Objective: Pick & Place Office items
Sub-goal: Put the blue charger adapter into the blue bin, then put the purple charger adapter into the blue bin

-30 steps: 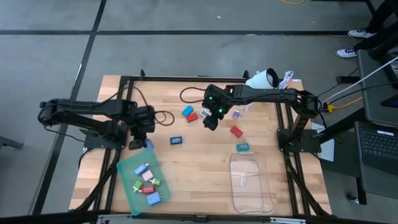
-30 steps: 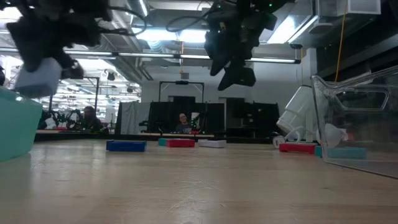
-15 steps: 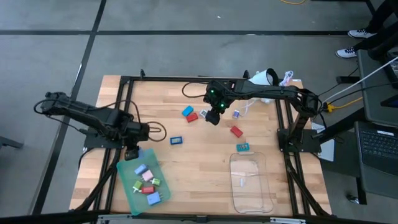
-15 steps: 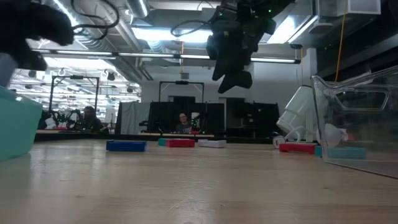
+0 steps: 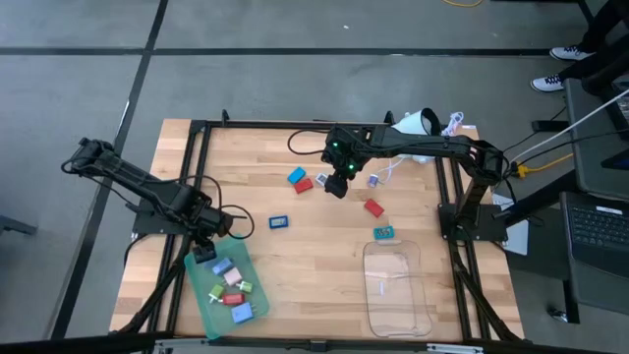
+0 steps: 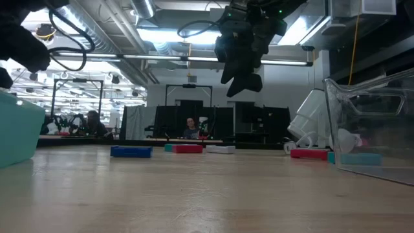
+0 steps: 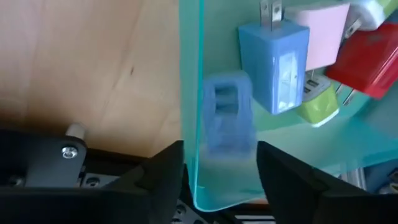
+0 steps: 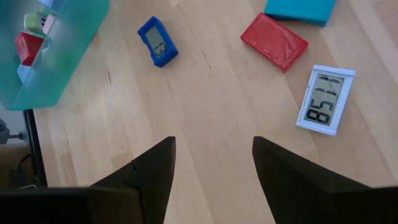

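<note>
My left gripper [image 5: 203, 252] hangs over the far left corner of the green tray [image 5: 211, 305], fingers pointing down and open. A light blue office item [image 7: 227, 119] shows blurred in the gap below them, just inside the tray wall and apart from both fingers. Several more items lie in the tray, among them a blue plug piece [image 7: 273, 65] and a red one [image 7: 367, 59]. My right gripper [image 5: 339, 186] hangs open above the table's far middle, over bare wood, with a white display piece [image 8: 325, 99] and a red item [image 8: 274, 40] ahead of it.
Loose on the wood are a blue item [image 5: 296, 176], a red one [image 5: 304, 184], a small blue one [image 5: 279, 222], another red [image 5: 373, 207] and a teal one [image 5: 383, 232]. A clear tray [image 5: 371, 295] stands near right; a white corded device [image 5: 418, 124] far right.
My left gripper has gone toward the table's near left and down, rolling as it went, from beside the tray's far edge to over its corner. The light blue item it carried no longer shows at its fingers in the low view. My right gripper shifted slightly.
</note>
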Controlling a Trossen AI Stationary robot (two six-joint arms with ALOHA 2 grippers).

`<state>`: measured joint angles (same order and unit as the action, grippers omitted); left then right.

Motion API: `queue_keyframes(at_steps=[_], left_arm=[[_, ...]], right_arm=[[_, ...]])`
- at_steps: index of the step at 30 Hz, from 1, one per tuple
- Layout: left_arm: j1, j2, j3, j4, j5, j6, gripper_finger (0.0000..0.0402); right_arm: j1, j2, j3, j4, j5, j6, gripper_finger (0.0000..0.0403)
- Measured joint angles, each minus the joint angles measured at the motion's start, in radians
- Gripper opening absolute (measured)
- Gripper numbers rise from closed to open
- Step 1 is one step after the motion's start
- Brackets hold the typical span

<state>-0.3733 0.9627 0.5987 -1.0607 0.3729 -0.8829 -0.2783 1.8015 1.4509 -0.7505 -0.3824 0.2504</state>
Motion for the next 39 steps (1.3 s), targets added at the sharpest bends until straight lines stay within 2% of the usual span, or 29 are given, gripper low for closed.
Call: queue_keyframes(at_steps=[5, 8, 10, 14, 19, 22, 24, 27, 31, 35, 39], left_arm=[[0.0, -0.009, 0.003, 0.033, -0.005, -0.039, 0.0241], [0.001, -0.02, 0.033, 0.06, -0.007, -0.057, 0.0251], [0.005, -0.031, 0.073, 0.075, -0.049, -0.056, 0.0253], [0.039, -0.047, 0.18, 0.078, -0.226, -0.025, 0.0251], [0.135, -0.051, 0.333, 0.103, -0.507, 0.087, 0.0251], [0.206, -0.051, 0.385, 0.188, -0.669, 0.158, 0.0251], [0.256, -0.05, 0.391, 0.27, -0.735, 0.219, 0.0251], [0.328, -0.009, 0.391, 0.36, -0.767, 0.343, 0.0251], [0.397, 0.105, 0.39, 0.432, -0.735, 0.486, 0.0251], [0.463, 0.223, 0.39, 0.561, -0.655, 0.511, 0.0251], [0.524, 0.305, 0.39, 0.672, -0.613, 0.531, 0.0251]], right_arm=[[0.0, 0.0, 0.0, 0.0, -0.003, 0.0, 0.0217], [0.0, 0.0, 0.0, 0.001, -0.003, 0.0, 0.0217], [0.0, 0.0, 0.0, 0.001, -0.003, 0.0, 0.0217], [0.0, 0.0, 0.0, 0.002, -0.003, 0.002, 0.0217], [0.0, 0.0, 0.0, 0.007, -0.003, 0.003, 0.0217], [0.0, 0.0, 0.0, 0.01, -0.003, 0.003, 0.0217], [0.0, 0.0, 0.0, 0.01, -0.003, 0.014, 0.0217], [0.0, 0.0, 0.0, 0.012, -0.003, 0.034, 0.0217], [0.0, 0.0, -0.001, 0.069, -0.065, 0.061, 0.0217], [0.0, -0.015, -0.001, 0.196, -0.171, 0.123, 0.0217], [0.002, -0.042, 0.0, 0.272, -0.231, 0.159, 0.0217]])
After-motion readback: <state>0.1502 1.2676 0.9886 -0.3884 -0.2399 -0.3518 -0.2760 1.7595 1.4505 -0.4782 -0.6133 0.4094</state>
